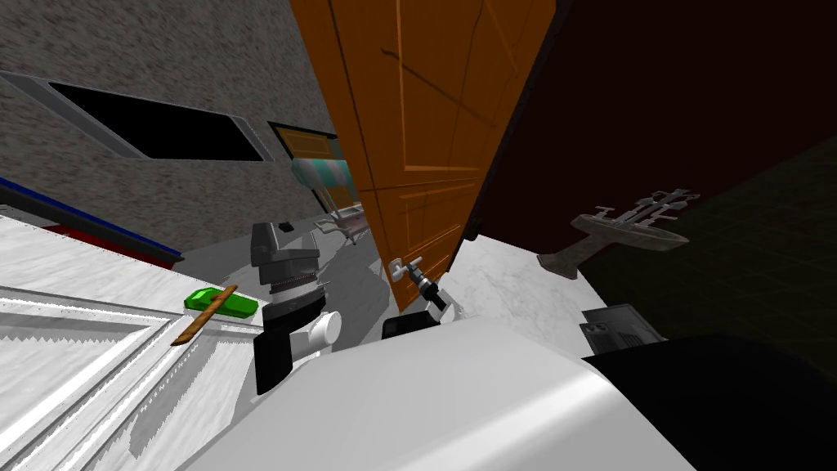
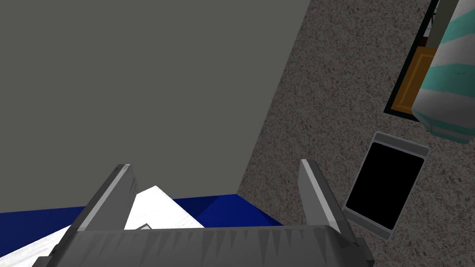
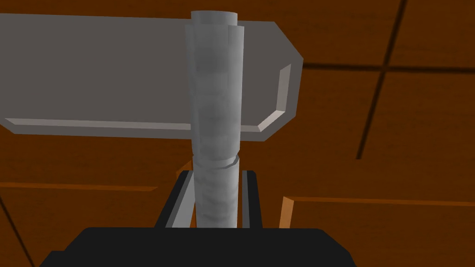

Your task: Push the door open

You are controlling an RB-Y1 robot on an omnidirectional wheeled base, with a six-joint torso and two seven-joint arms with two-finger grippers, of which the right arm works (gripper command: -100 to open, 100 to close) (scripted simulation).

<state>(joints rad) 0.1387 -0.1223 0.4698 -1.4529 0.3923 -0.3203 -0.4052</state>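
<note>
Right gripper point(image 3: 215, 176): fingers clamped on the door handle point(image 3: 215, 92), one blade pressing each side of the grey lever near its free end. The lever runs straight away from the hand, out of the dark gripper body.

Grey backplate point(image 3: 116, 79): directly behind the lever, beyond the fingertips, lying crosswise to it, flat on the door point(image 3: 394, 139). The orange panelled door face surrounds the hand on all sides, with dark panel grooves crossing it.

Head view: the right gripper point(image 1: 421, 282) sits at the handle point(image 1: 405, 266), low on the orange door point(image 1: 425, 123) and near its free edge. The door leaf rises above and beyond the hand. Past the opposite edge, on the hand's outer side, there is a dim dark-red wall and a pedestal washbasin point(image 1: 629, 229), well apart from the gripper. White marbled floor point(image 1: 507, 286) lies under the hand.

Left gripper point(image 2: 215, 164): fingers apart, nothing between them. In the head view the left arm point(image 1: 286, 294) is raised to the left of the door, touching neither the door nor the handle.

Beside the left arm, on its outer side, a green object point(image 1: 237, 306) lies on a white marbled surface point(image 1: 73, 270), with a brown stick point(image 1: 200, 317) laid across it. Both are near the arm but not touching it.
</note>
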